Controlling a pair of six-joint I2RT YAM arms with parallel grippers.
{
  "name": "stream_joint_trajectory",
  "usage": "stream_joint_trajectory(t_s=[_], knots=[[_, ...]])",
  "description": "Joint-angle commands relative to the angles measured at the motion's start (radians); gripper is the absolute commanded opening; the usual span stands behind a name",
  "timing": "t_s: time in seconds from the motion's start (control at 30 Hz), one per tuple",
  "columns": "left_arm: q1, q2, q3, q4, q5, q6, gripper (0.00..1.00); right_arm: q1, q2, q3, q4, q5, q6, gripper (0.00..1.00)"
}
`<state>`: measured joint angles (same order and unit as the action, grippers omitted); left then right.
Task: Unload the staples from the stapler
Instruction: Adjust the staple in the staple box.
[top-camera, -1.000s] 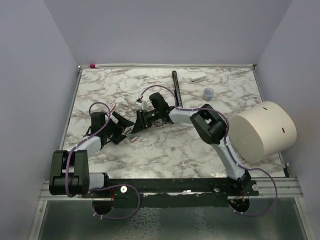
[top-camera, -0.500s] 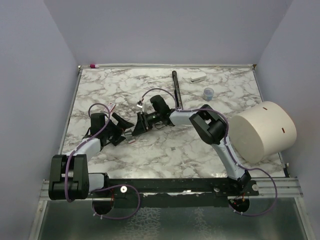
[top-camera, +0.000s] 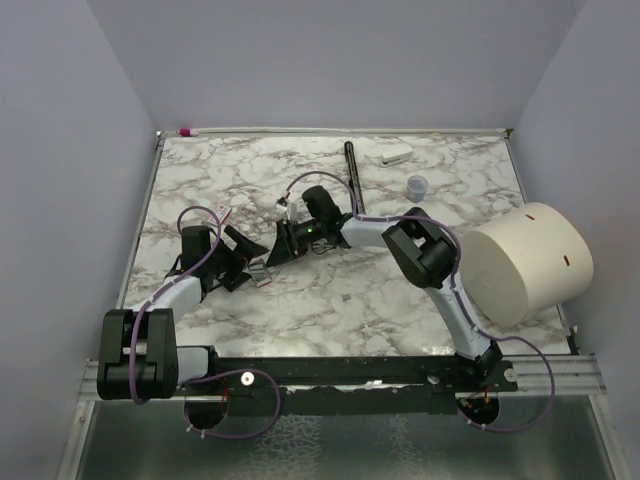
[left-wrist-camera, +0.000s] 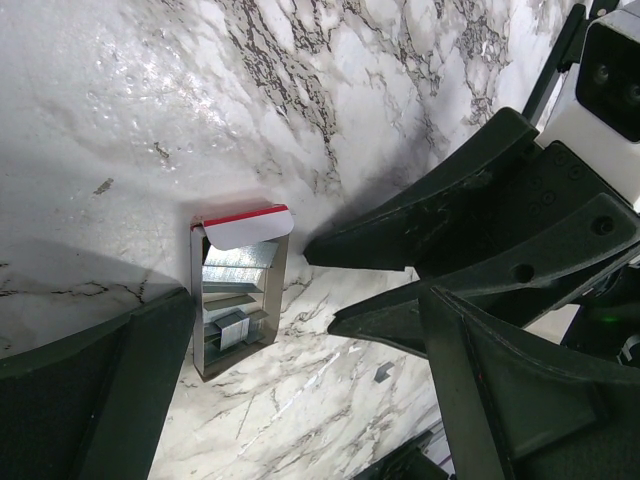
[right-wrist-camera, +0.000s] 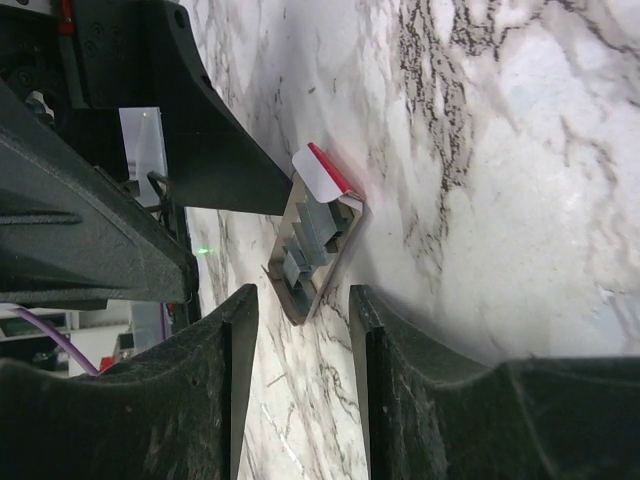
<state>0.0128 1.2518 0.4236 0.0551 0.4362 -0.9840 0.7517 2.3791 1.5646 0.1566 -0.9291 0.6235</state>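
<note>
The stapler (left-wrist-camera: 238, 290) lies flat on the marble with its tray open upward; its red-and-white end points away from the right gripper. Grey staples (left-wrist-camera: 232, 328) sit inside the tray. My left gripper (left-wrist-camera: 308, 300) stands wide open over it, and the stapler lies beside one finger (left-wrist-camera: 110, 390). From the opposite side my right gripper (right-wrist-camera: 302, 300) is open, with the stapler's (right-wrist-camera: 320, 235) near end just between its fingertips and a gap on both sides. A loose staple (left-wrist-camera: 381, 373) lies on the table. From above, the stapler (top-camera: 262, 274) lies between the left gripper (top-camera: 240, 262) and the right gripper (top-camera: 274, 252).
A large cream cylinder (top-camera: 525, 262) lies at the right edge. A long black bar (top-camera: 353, 175), a small white block (top-camera: 396, 155) and a small clear cup (top-camera: 417, 186) are at the back. A tiny grey sliver (top-camera: 345, 297) lies mid-table.
The right wrist has turned and shifted slightly near the stapler. The stapler has shifted slightly. The left arm has hardly moved.
</note>
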Motion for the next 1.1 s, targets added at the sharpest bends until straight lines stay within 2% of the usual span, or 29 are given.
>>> stream_joint_trajectory(t_s=[0.0,0.33,0.67,0.77,1.07], knots=[[0.004,-0.001,0.002,-0.039,-0.012,0.025,0.99,0.033,0.042,0.042,-0.026,0.034,-0.009,0.42],[0.001,0.005,0.015,-0.024,0.016,0.023,0.99,0.063,0.058,0.090,0.007,0.007,0.034,0.42],[0.023,-0.030,0.036,-0.082,-0.040,0.047,0.99,0.016,0.004,0.022,-0.031,0.119,0.002,0.42],[0.031,-0.020,0.040,-0.066,-0.045,0.047,0.99,0.015,0.020,0.064,-0.086,0.121,-0.039,0.42],[0.032,0.033,0.072,-0.043,-0.038,0.068,0.99,0.021,0.084,0.143,-0.064,0.081,-0.013,0.42]])
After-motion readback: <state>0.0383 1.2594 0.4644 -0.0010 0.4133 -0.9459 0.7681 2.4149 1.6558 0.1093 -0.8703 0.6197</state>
